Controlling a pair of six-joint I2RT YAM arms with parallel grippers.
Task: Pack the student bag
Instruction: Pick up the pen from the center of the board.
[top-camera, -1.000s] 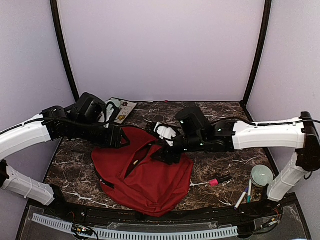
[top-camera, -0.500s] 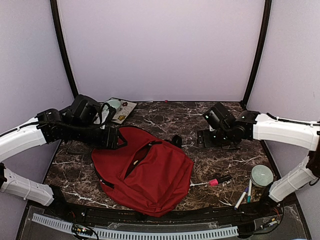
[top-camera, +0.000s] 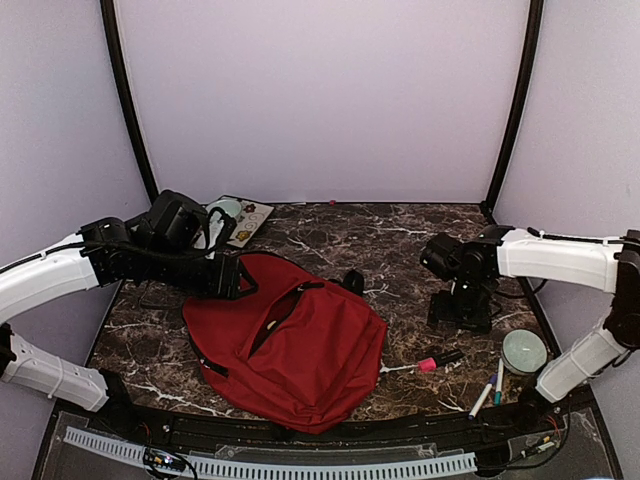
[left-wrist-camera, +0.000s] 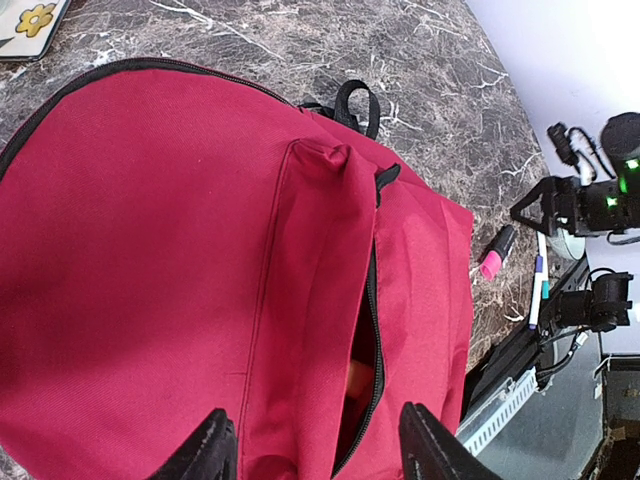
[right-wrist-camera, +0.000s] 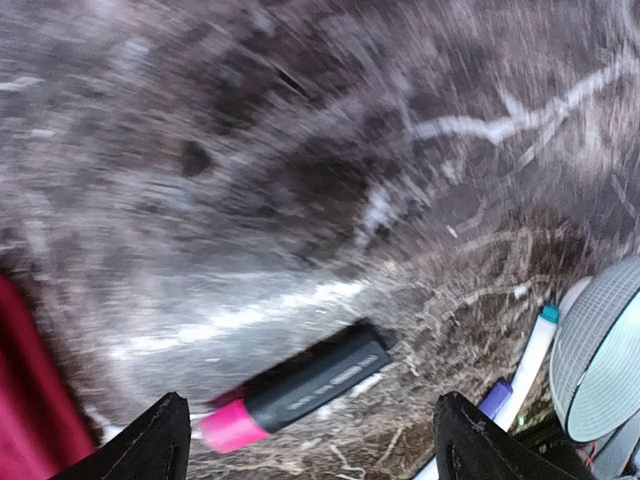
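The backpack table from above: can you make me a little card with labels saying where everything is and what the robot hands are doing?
backpack: dark red, lying flat on the table, zipper partly open
left end effector: open, over the backpack near the zipper
right end effector: open, above the marker
marker: black with a pink cap, lying right of the backpack
pens: two, beside the pale green bowl
book: far left corner
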